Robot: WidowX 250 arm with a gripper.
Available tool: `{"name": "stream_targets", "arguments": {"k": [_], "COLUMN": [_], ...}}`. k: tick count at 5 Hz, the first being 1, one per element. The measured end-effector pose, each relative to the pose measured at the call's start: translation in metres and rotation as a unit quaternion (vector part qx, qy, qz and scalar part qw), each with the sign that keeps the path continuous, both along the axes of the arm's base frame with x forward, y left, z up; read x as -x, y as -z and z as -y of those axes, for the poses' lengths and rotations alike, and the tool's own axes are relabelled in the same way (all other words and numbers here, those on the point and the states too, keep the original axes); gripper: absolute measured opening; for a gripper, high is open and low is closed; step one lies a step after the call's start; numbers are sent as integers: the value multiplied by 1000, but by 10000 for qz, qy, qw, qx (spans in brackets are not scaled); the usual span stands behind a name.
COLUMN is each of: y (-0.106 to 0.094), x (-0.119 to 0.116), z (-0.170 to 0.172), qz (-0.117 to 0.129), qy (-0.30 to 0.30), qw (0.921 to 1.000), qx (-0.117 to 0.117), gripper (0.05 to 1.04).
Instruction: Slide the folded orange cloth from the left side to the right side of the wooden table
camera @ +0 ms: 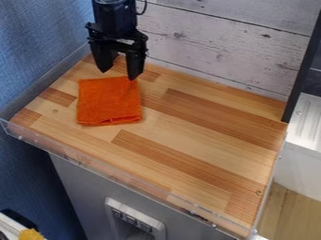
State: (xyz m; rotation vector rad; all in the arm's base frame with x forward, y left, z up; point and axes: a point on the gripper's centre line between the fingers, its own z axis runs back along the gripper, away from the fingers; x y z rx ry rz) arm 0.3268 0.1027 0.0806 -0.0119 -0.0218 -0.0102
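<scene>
The black gripper (118,75) hangs at the upper left of the camera view, over the back of the wooden counter. Its two fingers stand apart, with nothing visible between them. Just below and in front of it lies a folded orange cloth (110,102), flat on the counter (188,126). One fingertip is at the cloth's back right corner; I cannot tell whether it touches.
A clear low edge strip (119,174) runs along the counter's front. Behind stands a whitewashed plank wall (219,42), with a blue wall (37,47) at the left. A dark upright post (302,65) rises at the back right corner.
</scene>
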Motion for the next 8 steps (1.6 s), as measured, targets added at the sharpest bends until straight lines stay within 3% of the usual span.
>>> {"name": "stream_targets", "arguments": {"k": [1, 2, 3, 4, 5, 8], "y": [-1, 5, 9, 21, 33, 69], "x": [-5, -5, -9, -5, -6, -15], "z": [-4, -5, -3, -2, -4, -8], "qz": [-66, -146, -59, -132, -161, -212], "qy": [-37, -74, -83, -46, -13, -16], "qw": [10000, 9999, 9999, 9999, 9998, 9997], "qx": [45, 49, -2, -31, -72, -81], "gripper": [951, 670, 370, 155, 67, 62]}}
